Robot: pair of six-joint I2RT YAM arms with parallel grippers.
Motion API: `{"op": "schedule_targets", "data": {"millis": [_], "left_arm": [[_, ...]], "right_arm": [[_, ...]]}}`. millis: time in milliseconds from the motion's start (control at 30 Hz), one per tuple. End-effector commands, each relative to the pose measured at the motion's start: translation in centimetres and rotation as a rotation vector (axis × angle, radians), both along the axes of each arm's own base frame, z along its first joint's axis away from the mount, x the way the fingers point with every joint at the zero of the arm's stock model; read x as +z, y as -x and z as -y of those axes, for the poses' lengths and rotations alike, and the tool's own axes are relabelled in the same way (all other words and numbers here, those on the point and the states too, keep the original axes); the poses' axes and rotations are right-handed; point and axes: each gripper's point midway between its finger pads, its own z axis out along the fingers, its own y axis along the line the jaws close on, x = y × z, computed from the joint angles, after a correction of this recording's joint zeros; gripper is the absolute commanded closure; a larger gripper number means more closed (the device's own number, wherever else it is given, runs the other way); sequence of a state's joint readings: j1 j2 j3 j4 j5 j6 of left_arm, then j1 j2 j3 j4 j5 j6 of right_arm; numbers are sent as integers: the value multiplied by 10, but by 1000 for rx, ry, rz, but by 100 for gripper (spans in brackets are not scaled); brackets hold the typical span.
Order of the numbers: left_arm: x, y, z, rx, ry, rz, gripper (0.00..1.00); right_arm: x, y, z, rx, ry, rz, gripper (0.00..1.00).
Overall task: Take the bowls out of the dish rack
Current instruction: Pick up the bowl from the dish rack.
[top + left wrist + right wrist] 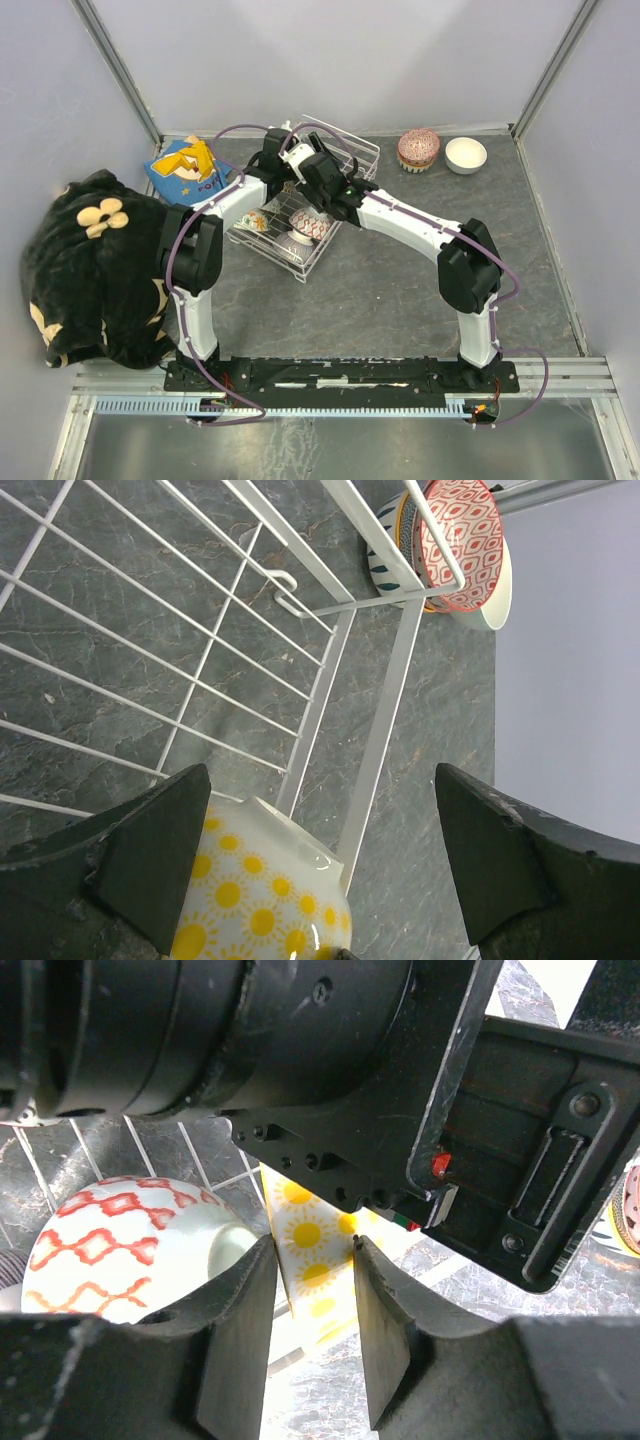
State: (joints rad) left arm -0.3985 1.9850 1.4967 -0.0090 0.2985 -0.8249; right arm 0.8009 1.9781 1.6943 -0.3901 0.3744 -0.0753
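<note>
Likely a lab: panel-walled robot enclosure (118, 75)

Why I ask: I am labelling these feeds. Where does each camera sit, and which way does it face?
Top external: above and behind the robot, looking down at the table; shows the left arm and right arm meeting over the dish rack.
Left wrist: looks down past the open left gripper at rack wires and the sun-patterned bowl.
Right wrist: looks between the right gripper fingers, which straddle that bowl's wall; the left arm's wrist fills the top.
Shared: both wrist views show the sun-patterned bowl.
</note>
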Motion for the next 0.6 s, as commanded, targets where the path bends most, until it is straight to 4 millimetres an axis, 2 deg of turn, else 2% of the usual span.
{"op": "schedule_targets", "data": {"millis": [0,400,567], "left_arm": [[15,7,27,-77,34,33,1],[15,6,33,-86,39,30,1],[14,7,35,-90,42,29,1]], "right_arm": [[10,-9,16,-53,26,35,57],[3,-11,22,-68,68,39,58],[-1,-13,24,-77,87,41,62]]}}
